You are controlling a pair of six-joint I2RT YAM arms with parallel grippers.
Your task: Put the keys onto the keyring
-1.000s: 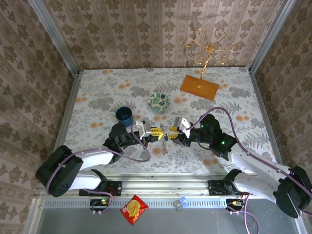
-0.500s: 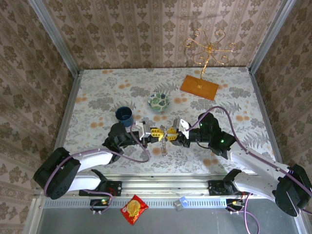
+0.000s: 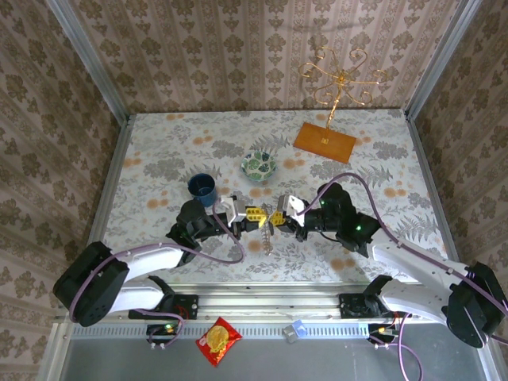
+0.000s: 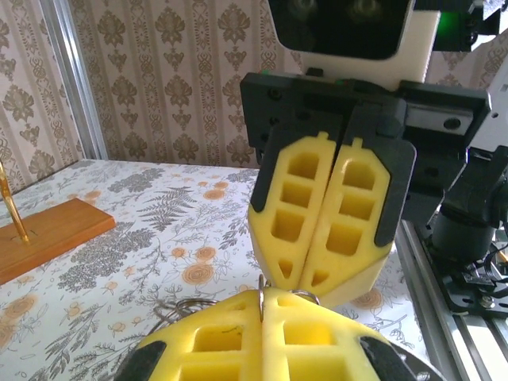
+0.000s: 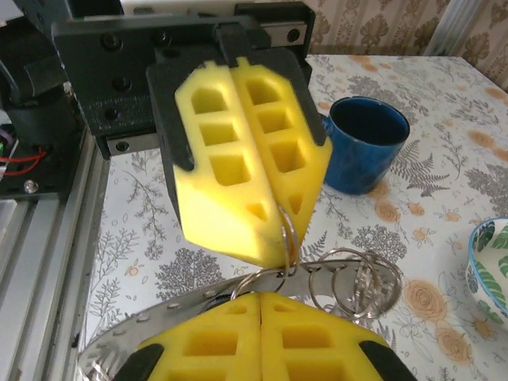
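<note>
My two grippers meet tip to tip over the near middle of the table. The left gripper (image 3: 260, 216) (image 4: 262, 298) (image 5: 278, 236) is shut on a thin wire ring (image 5: 287, 230) that stands on edge between its yellow pads. The right gripper (image 3: 278, 217) (image 5: 260, 295) (image 4: 305, 278) is shut too, and a second small wire ring (image 5: 266, 278) runs in between its tips. The flat grey keyring (image 5: 171, 307) passes just under both, with several more wire loops (image 5: 357, 282) bunched on its right. I cannot make out the keys themselves.
A blue mug (image 3: 203, 188) (image 5: 365, 143) stands just behind the left gripper. The green-patterned bowl (image 3: 259, 166) lies farther back, and a wooden base with a gold wire stand (image 3: 325, 142) is at the back right. The metal rail (image 5: 48, 238) marks the table's near edge.
The right gripper's jaws have closed and it has slid a little left, up against the left gripper's tips. The left gripper has stayed shut and almost still.
</note>
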